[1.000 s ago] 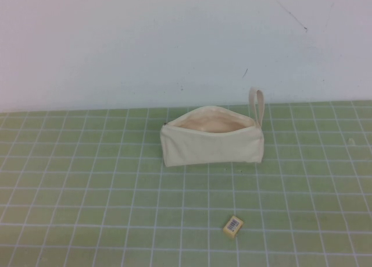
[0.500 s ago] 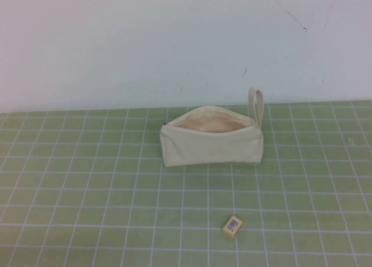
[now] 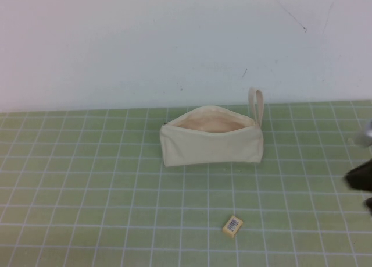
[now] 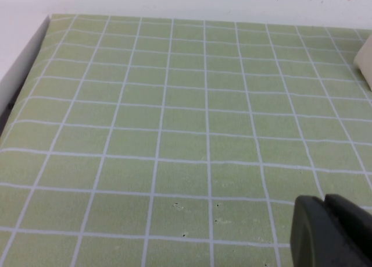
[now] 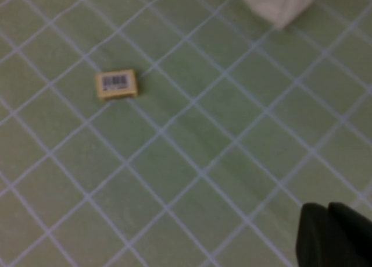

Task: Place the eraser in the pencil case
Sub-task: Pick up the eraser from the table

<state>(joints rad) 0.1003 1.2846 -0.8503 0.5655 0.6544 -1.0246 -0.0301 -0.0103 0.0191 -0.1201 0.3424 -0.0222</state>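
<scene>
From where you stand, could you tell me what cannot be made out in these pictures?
- Right hand: cut off by the high view's right edge; open or shut unclear.
- Left hand: only a dark corner in its wrist view; absent from the high view.
- Pencil case's inside bottom: its front wall hides it.
- Eraser label: too small to read.

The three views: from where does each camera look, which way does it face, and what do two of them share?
High view: raised on the robot's side, angled down at the green grid mat, with the pencil case and eraser; the right gripper shows at the right edge.
Left wrist view: on the left arm, facing mat; the left gripper shows dark at the edge.
Right wrist view: on the right arm, looking down at the eraser; a pencil case corner shows too.
Shared: high and right wrist views both show eraser and pencil case.
</scene>
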